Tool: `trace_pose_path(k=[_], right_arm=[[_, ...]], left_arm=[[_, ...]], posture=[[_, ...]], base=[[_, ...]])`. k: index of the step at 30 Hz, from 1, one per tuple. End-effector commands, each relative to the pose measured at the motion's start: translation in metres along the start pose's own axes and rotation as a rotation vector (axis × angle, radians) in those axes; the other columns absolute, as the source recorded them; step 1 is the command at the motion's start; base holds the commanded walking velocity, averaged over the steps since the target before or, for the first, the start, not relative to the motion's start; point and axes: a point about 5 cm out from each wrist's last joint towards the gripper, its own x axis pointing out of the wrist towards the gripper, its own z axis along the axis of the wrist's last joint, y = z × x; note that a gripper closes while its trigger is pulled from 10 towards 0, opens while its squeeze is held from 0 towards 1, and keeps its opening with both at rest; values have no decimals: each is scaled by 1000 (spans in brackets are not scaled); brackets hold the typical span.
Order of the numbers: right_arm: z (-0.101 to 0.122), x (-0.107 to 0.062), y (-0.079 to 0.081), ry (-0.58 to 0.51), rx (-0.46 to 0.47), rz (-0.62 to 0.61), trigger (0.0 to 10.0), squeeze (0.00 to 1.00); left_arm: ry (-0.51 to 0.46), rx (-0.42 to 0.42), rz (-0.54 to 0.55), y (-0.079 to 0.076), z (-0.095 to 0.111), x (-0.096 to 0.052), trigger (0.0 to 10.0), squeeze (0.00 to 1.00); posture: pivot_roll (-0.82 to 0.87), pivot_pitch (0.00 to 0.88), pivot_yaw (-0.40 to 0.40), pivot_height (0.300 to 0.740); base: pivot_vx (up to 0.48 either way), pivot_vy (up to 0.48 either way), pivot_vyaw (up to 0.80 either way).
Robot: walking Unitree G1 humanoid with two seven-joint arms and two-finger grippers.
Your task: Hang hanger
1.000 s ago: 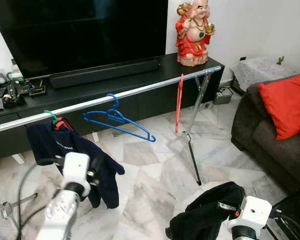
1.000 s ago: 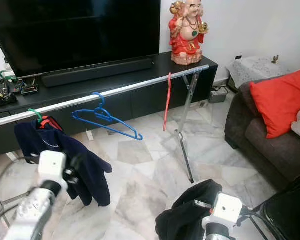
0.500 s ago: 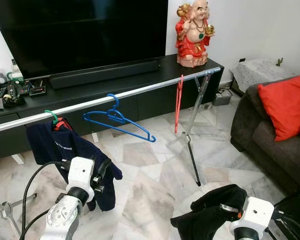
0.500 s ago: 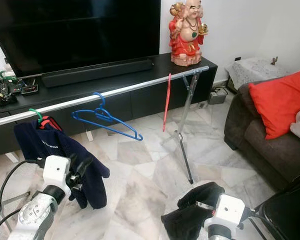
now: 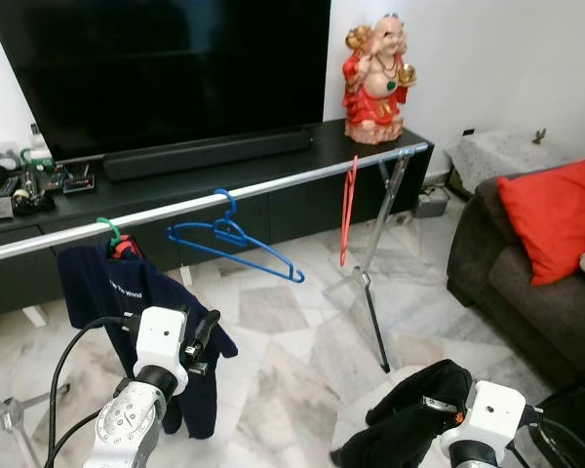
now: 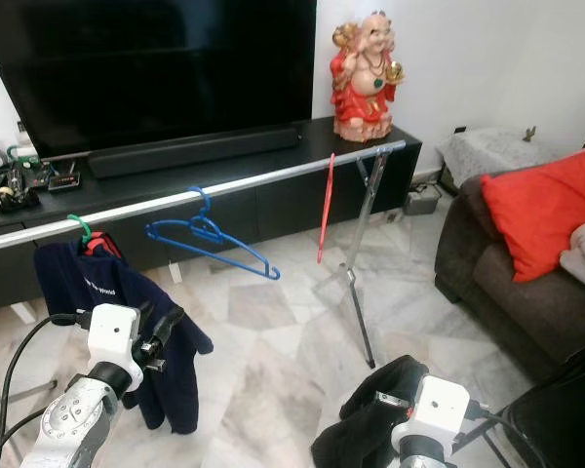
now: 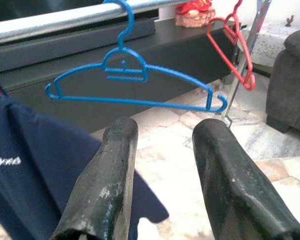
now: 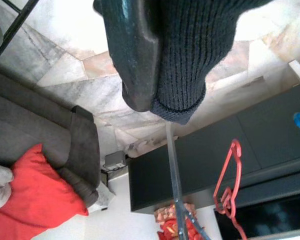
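A silver rail [image 5: 273, 185] runs across in front of the black TV console. On it hang a navy garment [image 5: 127, 292] on a green hanger, an empty blue hanger [image 5: 229, 239] and an empty red hanger [image 5: 349, 210]. My left gripper [image 5: 203, 336] is low, beside the navy garment; in the left wrist view it [image 7: 165, 132] is open and empty, pointing at the blue hanger [image 7: 130, 85]. At the lower right, my right gripper [image 8: 155, 75] is shut on a black knit garment [image 5: 409, 414], which bunches over its fingers.
The rail's folding leg [image 5: 370, 292] stands on the marble floor at centre right. A dark sofa [image 5: 507, 283] with a red cushion [image 5: 556, 214] is on the right. A red statue [image 5: 375, 68] and a soundbar [image 5: 210, 154] sit on the console below the TV.
The left arm has shifted and turned slightly, with its fingers now showing beside the navy garment. The camera has shifted a little. The black garment stays in the right gripper.
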Motion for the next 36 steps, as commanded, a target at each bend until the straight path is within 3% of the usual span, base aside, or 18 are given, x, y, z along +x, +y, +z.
trace_pose_path(k=[1, 29, 36], right_arm=[[8, 2, 2, -33, 6, 13, 10000, 0], [5, 2, 5, -16, 9, 43, 10000, 0], [5, 3, 5, -14, 9, 47, 10000, 0]], left_arm=[[-2, -13, -13, -1, 2, 1, 10000, 0], [7, -23, -25, -3, 1, 3, 10000, 0], [-4, -30, -23, -3, 2, 1, 10000, 0]], posture=[[68, 0, 16, 740], [70, 0, 18, 740], [74, 0, 15, 740]], base=[[375, 0, 0], [391, 0, 0], [36, 0, 0]])
